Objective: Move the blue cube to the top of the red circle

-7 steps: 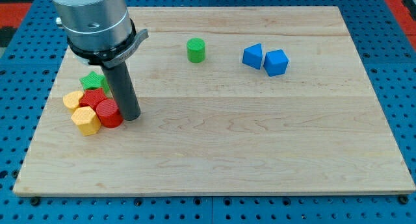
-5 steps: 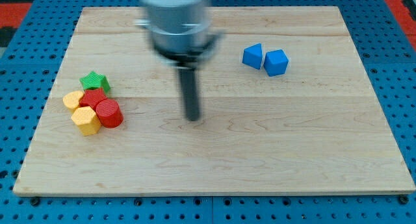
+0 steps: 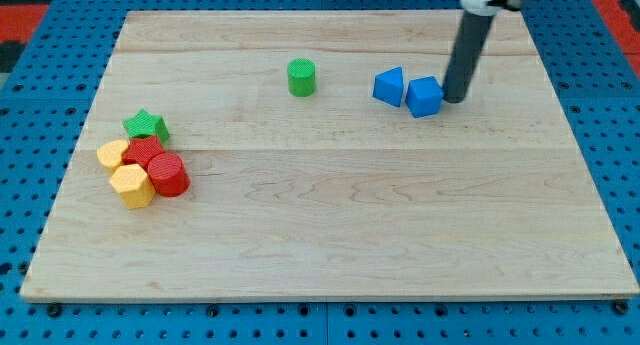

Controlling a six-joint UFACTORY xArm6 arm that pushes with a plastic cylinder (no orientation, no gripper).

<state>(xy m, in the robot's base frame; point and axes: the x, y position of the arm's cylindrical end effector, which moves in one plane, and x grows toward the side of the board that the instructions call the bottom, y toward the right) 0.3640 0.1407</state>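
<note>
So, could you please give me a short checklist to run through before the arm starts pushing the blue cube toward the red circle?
1. My tip is beside the blue cube, on its right in the view: ok.
2. Tip actually touching the cube: cannot tell.
3. Push line to the left is free: not ok, the other blue block sits right against the cube's left.
4. Green cylinder is off the direct line: ok.
5. Spot above the red circle is free: not ok, another red block and the green star crowd it.
6. Red circle is in view: ok.
</note>
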